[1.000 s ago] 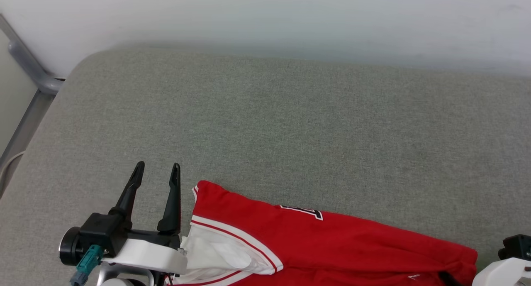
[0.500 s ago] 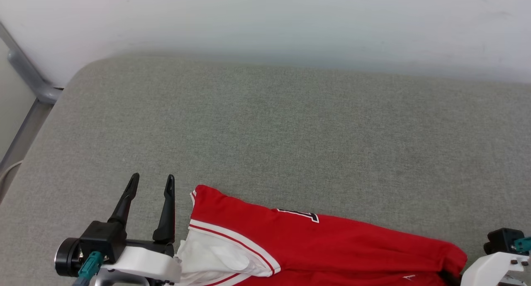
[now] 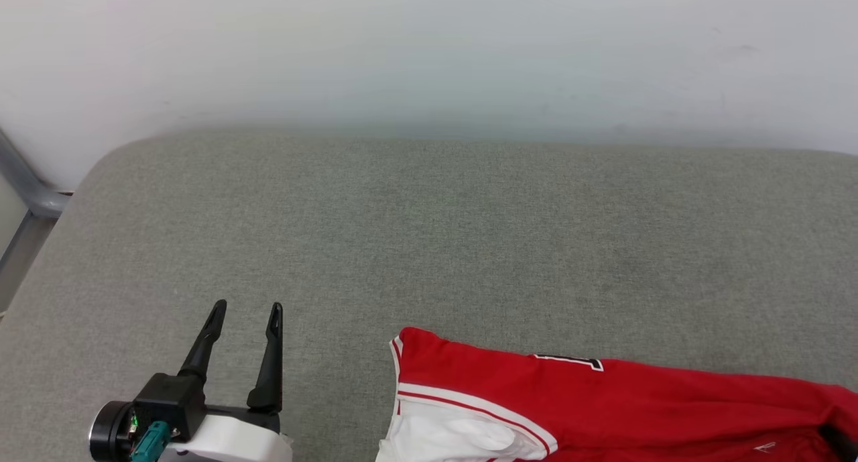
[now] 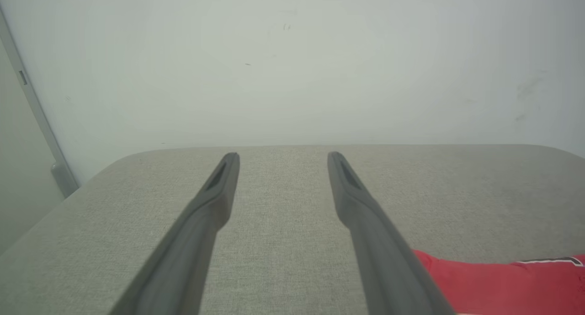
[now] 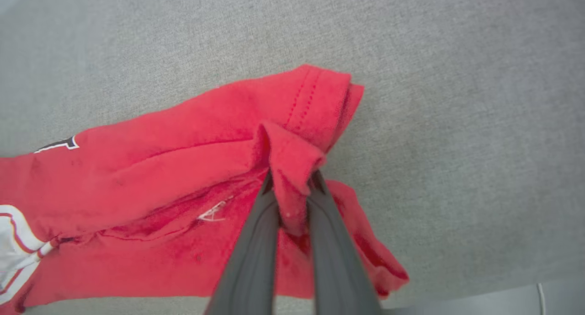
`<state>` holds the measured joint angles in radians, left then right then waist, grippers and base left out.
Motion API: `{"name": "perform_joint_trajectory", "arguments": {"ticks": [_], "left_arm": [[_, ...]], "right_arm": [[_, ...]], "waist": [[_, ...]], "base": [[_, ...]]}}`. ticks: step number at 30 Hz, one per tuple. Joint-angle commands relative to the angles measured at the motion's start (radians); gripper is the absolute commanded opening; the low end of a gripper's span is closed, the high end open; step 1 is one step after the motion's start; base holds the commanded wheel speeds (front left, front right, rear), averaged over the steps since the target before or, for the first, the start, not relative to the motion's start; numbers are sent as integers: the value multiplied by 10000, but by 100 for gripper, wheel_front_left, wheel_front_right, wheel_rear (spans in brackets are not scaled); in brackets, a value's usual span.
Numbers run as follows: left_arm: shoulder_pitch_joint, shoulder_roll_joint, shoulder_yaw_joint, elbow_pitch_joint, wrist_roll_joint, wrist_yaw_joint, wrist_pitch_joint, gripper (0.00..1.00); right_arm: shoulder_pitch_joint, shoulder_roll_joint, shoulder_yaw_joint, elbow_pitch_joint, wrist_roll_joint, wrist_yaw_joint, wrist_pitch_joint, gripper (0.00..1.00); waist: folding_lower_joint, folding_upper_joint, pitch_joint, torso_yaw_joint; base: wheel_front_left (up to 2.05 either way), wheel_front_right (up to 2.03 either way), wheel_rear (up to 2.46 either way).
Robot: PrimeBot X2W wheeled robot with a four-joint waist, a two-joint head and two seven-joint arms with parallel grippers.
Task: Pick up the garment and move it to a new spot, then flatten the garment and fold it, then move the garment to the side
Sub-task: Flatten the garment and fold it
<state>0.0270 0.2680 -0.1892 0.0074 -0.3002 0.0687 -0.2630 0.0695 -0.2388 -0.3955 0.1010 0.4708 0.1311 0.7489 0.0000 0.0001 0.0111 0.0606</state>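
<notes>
Now the red jersey T-shirt with white short sleeves (image 3: 603, 401) lies along the near edge of the grey fabric-covered padded surface (image 3: 469, 234), on the robot's right half. Its white sleeve with red-white striped trim points toward the left gripper (image 3: 247, 309). A plain white wall (image 3: 429, 46) rises just behind the far edge of the surface, and a grey metal rail (image 3: 27, 187) runs down past its far left corner.

From the right wrist view comes the grip itself. The right gripper (image 5: 292, 180) has its jaws drawn narrow on a raised fold of red cloth beside the stitched hem, and the rest of the T-shirt (image 5: 183, 146) trails off to that view's left, rumpled. The black white-outlined print peeks out at that side.

From the left wrist view, the left gripper (image 4: 283, 156) has its jaws wide with nothing between them, over bare grey fabric. The rail (image 4: 59, 178) stands to one side and a strip of the red T-shirt (image 4: 502, 283) to the other.

Against the head view of a second ago, the camera has tilted, so more wall shows. Even so, the T-shirt has shifted to the robot's right. Its sleeve then lay just beside the left gripper and now lies well apart from it.
</notes>
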Motion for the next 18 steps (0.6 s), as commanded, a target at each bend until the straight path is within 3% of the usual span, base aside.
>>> {"name": "perform_joint_trajectory", "arguments": {"ticks": [1, 5, 12, 18], "left_arm": [[83, -21, -22, 22, 69, -43, -19, 100], [124, -11, -48, 50, 72, -58, -20, 100], [-31, -12, -187, 71, 166, -121, -20, 100], [-229, -71, -303, 68, 225, -180, -20, 100]], "right_arm": [[-47, 253, -178, -49, 359, -9, 107, 0], [-276, 1146, -420, -122, 1906, -7, 930, 0], [155, 1873, 465, -436, 4999, -7, 2666, 0], [269, 1893, 1868, 35, 7553, -7, 2197, 0]], "waist": [[0, -1, -51, -45], [0, -1, -130, -63], [0, -1, -189, 171], [0, -1, -107, 634]], "base": [[0, 0, 0], [0, 0, 0], [0, 0, 0], [0, 0, 0]]}}
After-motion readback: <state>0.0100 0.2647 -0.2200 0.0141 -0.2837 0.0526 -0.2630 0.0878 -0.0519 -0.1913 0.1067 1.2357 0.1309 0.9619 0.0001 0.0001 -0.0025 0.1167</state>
